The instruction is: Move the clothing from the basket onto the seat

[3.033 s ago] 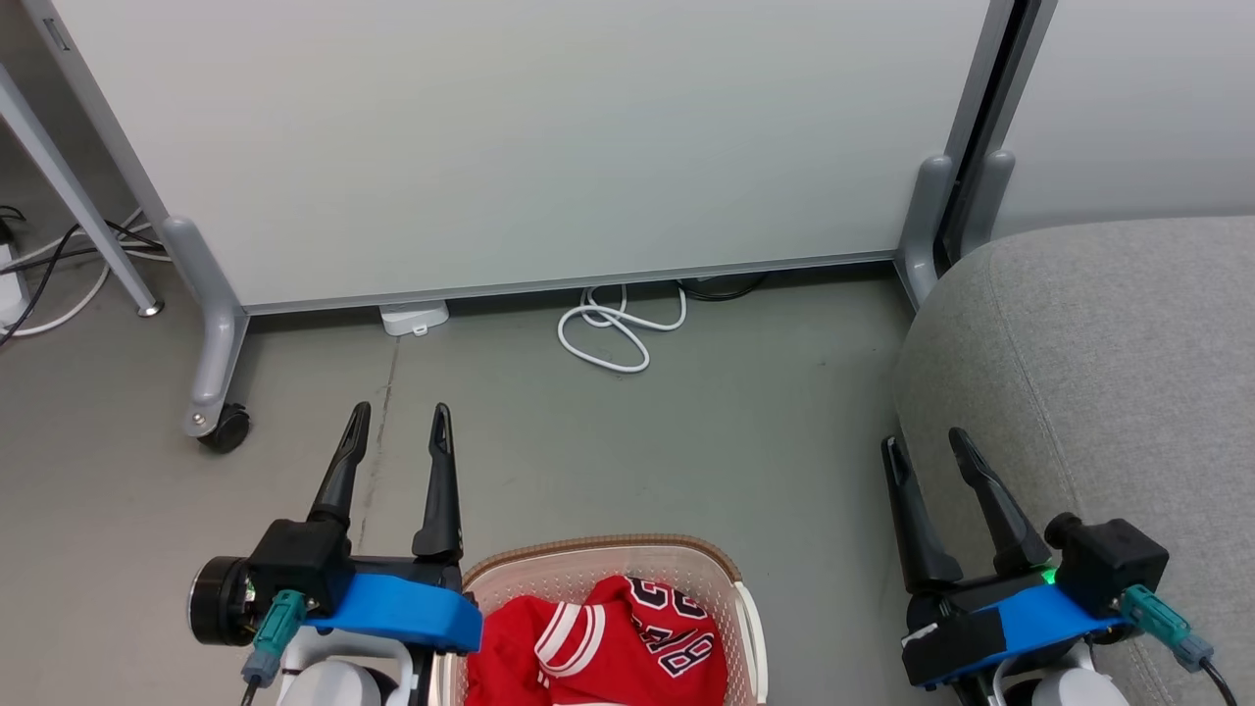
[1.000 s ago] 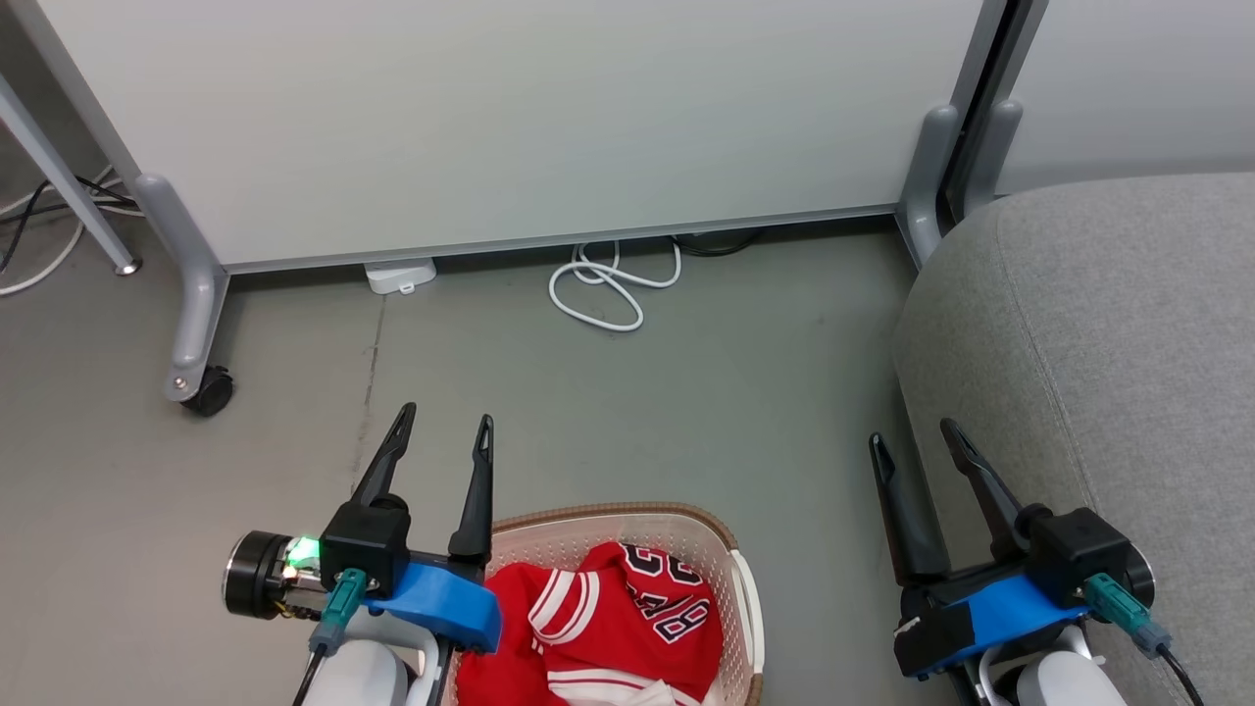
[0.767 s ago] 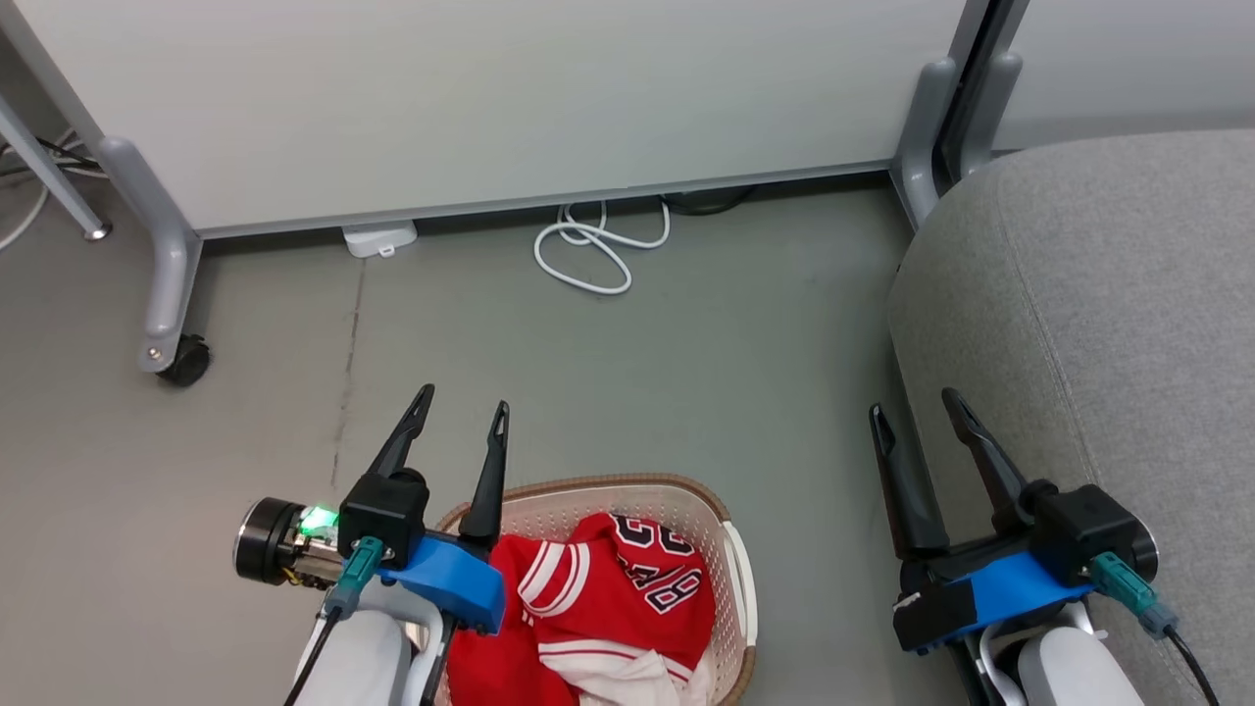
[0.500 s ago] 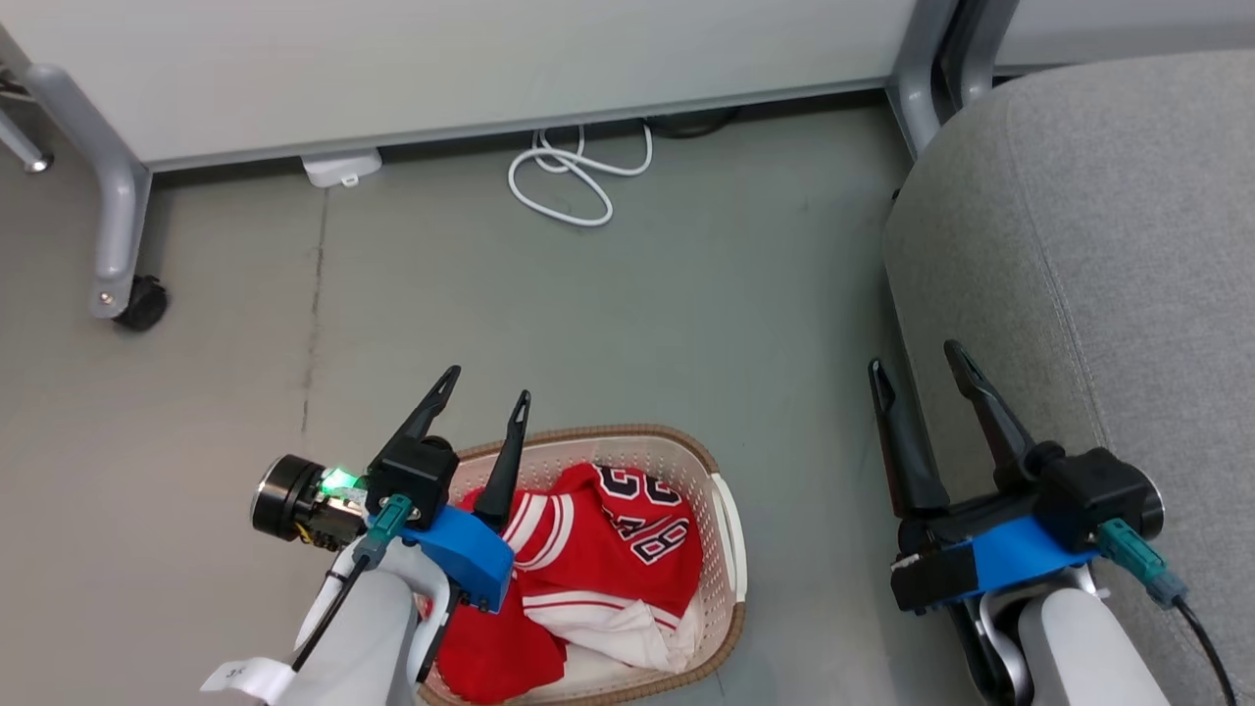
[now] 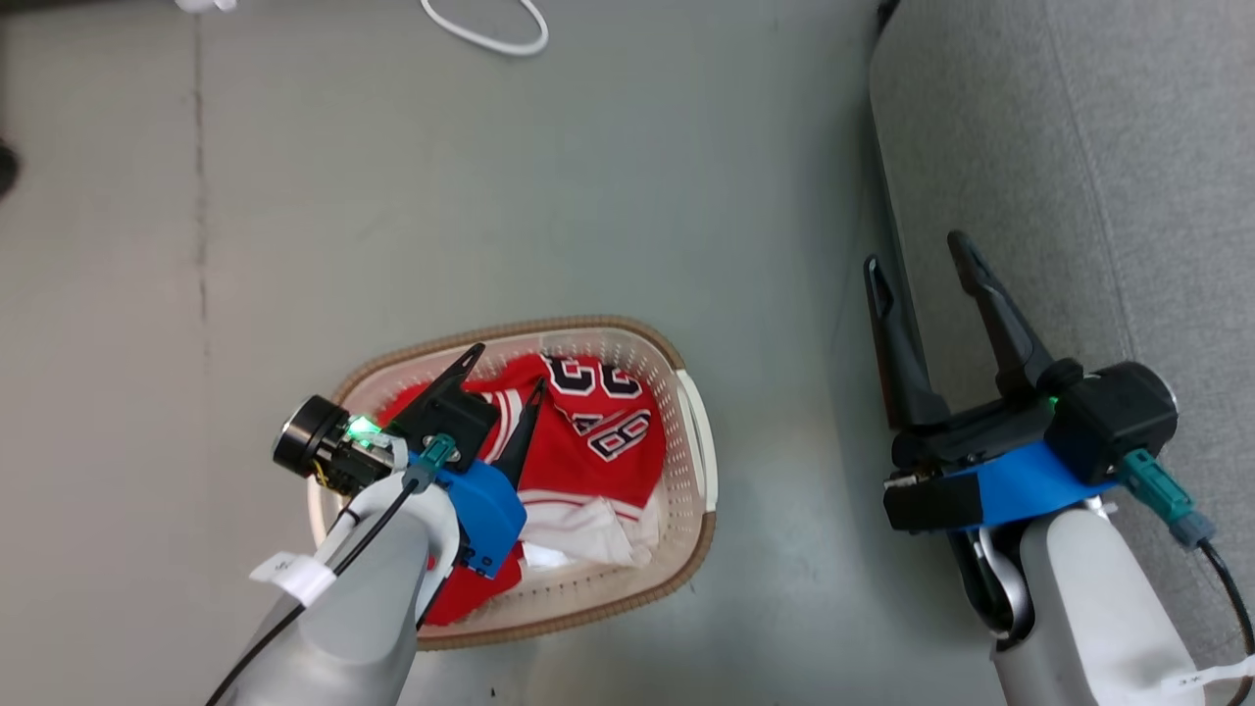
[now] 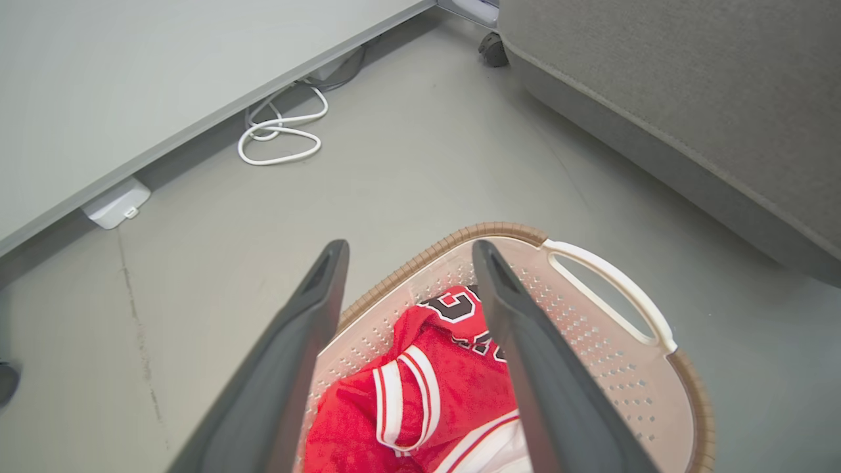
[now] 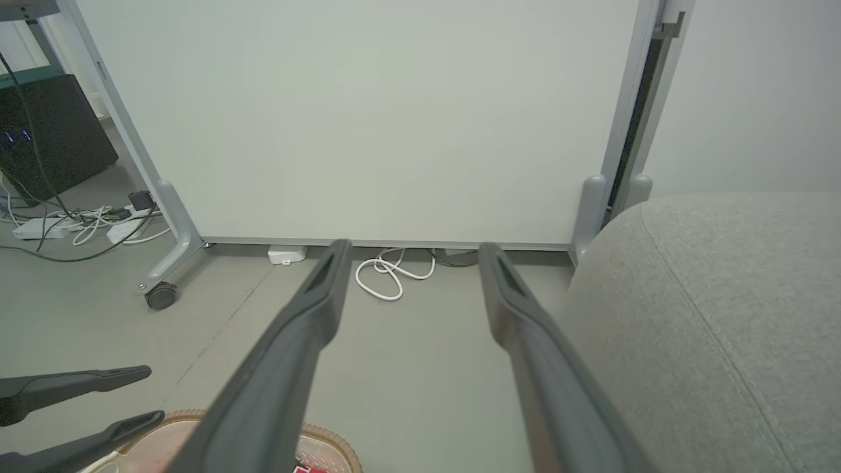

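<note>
The cream basket (image 5: 588,322) with a brown rim stands on the grey floor. Inside lies the clothing: a crumpled red jersey (image 5: 580,463) with black-and-white lettering, and a red piece with a white band (image 5: 586,520) beneath it. My left gripper (image 5: 508,368) hovers open over the basket's left half, fingers above the jersey (image 6: 447,387) and just inside the rim (image 6: 499,230). My right gripper (image 5: 914,253) stands open beside the grey seat (image 5: 1079,147), against its left edge, with nothing between its fingers. The right wrist view looks past its own gripper (image 7: 410,249) to the seat (image 7: 723,315).
A white cable coil (image 6: 279,135) and a small white adapter (image 6: 118,203) lie by the foot of a pale partition panel (image 7: 368,118) on casters (image 7: 161,295). Bare grey floor separates basket and seat. Cables and a power strip (image 7: 98,223) lie far left.
The head camera has tilted down, bringing the whole basket into view. My left gripper has swung from beside the basket to over the clothing. The right gripper stays open by the seat.
</note>
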Tool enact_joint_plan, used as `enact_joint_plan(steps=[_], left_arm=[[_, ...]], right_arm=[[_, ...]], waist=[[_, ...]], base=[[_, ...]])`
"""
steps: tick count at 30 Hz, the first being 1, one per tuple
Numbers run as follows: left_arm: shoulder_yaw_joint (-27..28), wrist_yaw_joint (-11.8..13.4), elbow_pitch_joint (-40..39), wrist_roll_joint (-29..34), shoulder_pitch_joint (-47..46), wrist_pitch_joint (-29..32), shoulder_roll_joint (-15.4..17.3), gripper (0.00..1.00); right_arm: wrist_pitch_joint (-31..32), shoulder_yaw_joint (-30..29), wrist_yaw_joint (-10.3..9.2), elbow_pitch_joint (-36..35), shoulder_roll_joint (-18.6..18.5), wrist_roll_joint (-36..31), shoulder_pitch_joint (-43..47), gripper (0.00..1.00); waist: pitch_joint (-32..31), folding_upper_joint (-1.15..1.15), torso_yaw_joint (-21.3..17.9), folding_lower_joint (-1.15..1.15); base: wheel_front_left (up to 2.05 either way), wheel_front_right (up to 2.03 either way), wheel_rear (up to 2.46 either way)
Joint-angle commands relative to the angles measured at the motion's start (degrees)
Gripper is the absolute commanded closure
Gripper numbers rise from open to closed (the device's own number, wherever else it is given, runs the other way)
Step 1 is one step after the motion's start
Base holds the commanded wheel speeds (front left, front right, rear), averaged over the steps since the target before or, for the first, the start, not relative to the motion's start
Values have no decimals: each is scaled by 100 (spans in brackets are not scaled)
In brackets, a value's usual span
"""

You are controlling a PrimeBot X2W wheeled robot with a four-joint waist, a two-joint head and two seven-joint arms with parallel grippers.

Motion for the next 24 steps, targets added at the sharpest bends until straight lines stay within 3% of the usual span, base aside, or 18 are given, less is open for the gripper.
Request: enact_joint_plan(steps=[1,13,24], left_arm=[[-67,-38,78,-31,-174,-16,23,0],[-1075,-23,1653,-279,-1225,37,111,0],[-1824,-24,2098,-487,-1878,450,298,0]], right_arm=[[-20,-2,3,-40,-21,-19,-120,0],[-20,28,3,-347,-20,-94,-567,0],[-20,54,3,-635,-19,-107,-804,0]], waist=[[308,0,-116,-1],[1415,0,-245,-1],[2219,0,-321,-1]], base=[[0,0,0],[0,0,0],[0,0,0]])
